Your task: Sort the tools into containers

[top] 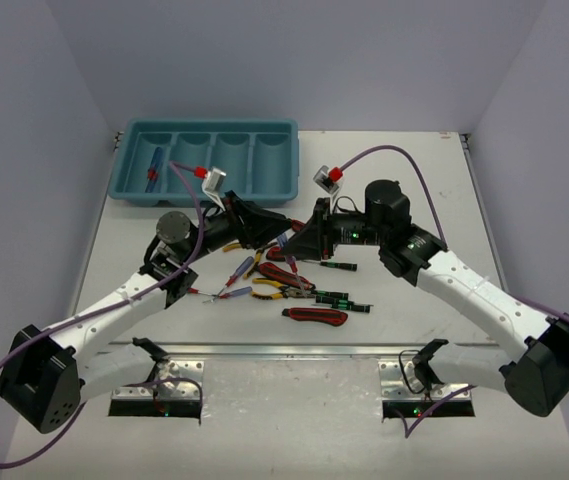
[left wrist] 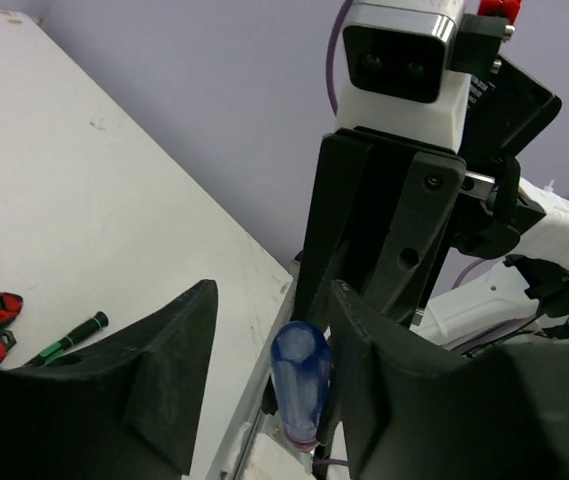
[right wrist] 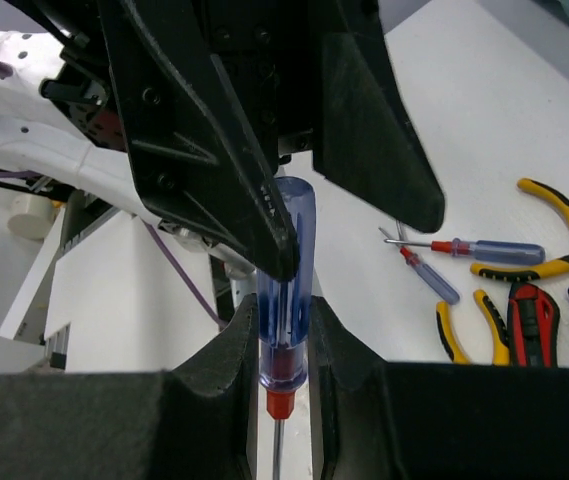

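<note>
My right gripper (right wrist: 284, 325) is shut on a blue-handled screwdriver (right wrist: 286, 250) with a red collar, held in the air above the table. My left gripper (left wrist: 269, 385) is open around the handle's free end (left wrist: 301, 380); the handle rests against one finger, with a wide gap to the other. In the top view the two grippers, left (top: 264, 226) and right (top: 304, 238), meet tip to tip above the tool pile. The teal tray (top: 209, 124) stands at the back left, with a blue screwdriver (top: 151, 176) in its leftmost compartment.
Below the grippers lie yellow-handled pliers (top: 279, 290), a red-and-black utility knife (top: 314, 316), black-and-green precision screwdrivers (top: 344, 300) and small blue-red screwdrivers (top: 232, 282). The right wrist view shows pliers (right wrist: 554, 210) and small screwdrivers (right wrist: 484, 248).
</note>
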Robot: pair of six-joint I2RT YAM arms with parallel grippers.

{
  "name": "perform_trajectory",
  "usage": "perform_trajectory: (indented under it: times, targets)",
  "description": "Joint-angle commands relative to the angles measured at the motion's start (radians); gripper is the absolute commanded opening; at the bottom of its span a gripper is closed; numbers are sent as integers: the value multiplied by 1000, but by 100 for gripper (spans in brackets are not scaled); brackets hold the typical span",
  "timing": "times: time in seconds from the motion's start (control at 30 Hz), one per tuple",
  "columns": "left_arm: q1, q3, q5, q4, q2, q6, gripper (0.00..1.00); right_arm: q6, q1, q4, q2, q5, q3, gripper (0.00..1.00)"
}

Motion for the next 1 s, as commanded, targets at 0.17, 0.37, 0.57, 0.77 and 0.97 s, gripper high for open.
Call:
perform_trajectory:
  times: [0.17, 0.37, 0.57, 0.77, 0.97]
  targets:
    - [-45, 88, 43, 0, 24, 31, 0, 12, -4, 55, -14, 46, 55, 0]
    - [-43, 222, -139, -279, 52, 177, 0, -26, -4, -27, -54, 254, 39, 94]
    - [48, 655, -744, -964, 264, 402, 0, -166, -5, -283, -246, 696, 2, 99]
    - [253, 930, -1211, -1020, 511, 573, 0, -268, -5, -368, -435, 909, -65, 99]
    - [478, 1089, -1323, -567, 765, 994, 0, -274, -4, -433, -487, 813, -92, 99]
